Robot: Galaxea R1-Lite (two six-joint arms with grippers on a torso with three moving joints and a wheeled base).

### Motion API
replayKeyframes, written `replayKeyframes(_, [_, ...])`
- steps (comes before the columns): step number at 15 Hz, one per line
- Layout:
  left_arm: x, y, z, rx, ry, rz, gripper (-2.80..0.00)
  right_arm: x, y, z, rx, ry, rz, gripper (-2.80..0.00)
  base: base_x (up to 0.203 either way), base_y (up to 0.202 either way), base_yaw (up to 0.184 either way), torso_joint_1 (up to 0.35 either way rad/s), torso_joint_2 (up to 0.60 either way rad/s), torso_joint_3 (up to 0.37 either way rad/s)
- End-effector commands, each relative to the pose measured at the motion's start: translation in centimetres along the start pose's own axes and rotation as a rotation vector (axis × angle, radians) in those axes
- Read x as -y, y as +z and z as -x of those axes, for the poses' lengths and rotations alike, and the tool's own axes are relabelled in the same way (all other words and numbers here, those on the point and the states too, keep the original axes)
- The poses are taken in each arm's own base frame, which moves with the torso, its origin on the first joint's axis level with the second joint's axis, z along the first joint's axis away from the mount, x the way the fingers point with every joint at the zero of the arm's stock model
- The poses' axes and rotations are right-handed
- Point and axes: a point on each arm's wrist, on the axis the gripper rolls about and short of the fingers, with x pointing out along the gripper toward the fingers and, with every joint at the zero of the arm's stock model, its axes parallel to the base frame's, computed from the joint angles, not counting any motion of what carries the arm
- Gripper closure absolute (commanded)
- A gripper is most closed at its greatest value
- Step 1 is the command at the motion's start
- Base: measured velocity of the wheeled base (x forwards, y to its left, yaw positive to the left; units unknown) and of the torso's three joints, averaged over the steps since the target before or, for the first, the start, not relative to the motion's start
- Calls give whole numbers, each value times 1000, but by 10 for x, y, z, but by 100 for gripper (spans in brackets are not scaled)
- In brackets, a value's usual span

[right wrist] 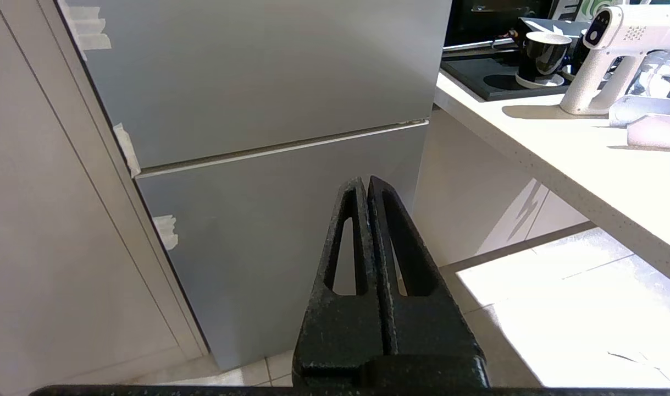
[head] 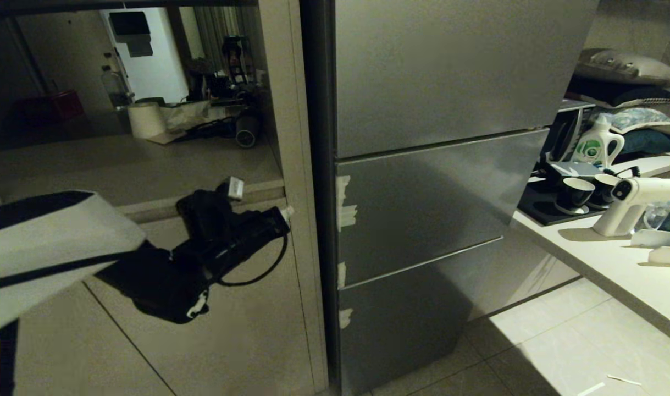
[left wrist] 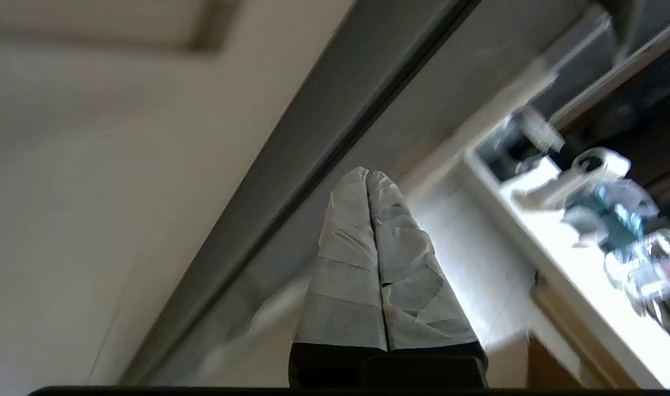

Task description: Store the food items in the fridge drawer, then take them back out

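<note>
Fridge (head: 439,165) fully closed, no food in sight, left hand (head: 282,215) pinched together empty beside it — everything's left.

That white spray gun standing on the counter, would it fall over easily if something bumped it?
Probably, yes. The white spray gun stands upright on the narrow foot of its grip, with its long body jutting sideways up top, so it looks top-heavy and apt to tip. Its smooth plastic shell may be a bit slippery. It looks stiff rather than floppy.
</note>
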Motion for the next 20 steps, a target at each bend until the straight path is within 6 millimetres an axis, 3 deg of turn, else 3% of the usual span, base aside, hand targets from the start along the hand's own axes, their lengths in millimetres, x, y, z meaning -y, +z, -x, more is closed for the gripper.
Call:
replayKeyframes(1, [-7, -37, -37, 61, -33, -10, 0, 0, -9, -2, -32, 0, -2, 0, 0, 0, 0, 0, 0, 0])
replayKeyframes(4, [6, -45, -60, 176, -87, -30, 0, 0, -9, -2, -32, 0, -4, 0, 0, 0, 0, 0, 0, 0])
replayKeyframes(10, [28, -45, -67, 197, -145, -28, 0, 0, -9, -2, -32, 0, -4, 0, 0, 0, 0, 0, 0, 0])
replayKeyframes(20, [30, -49, -77, 209, -158, -30, 0, 0, -9, -2, -32, 0, -4, 0, 0, 0, 0, 0, 0, 0])
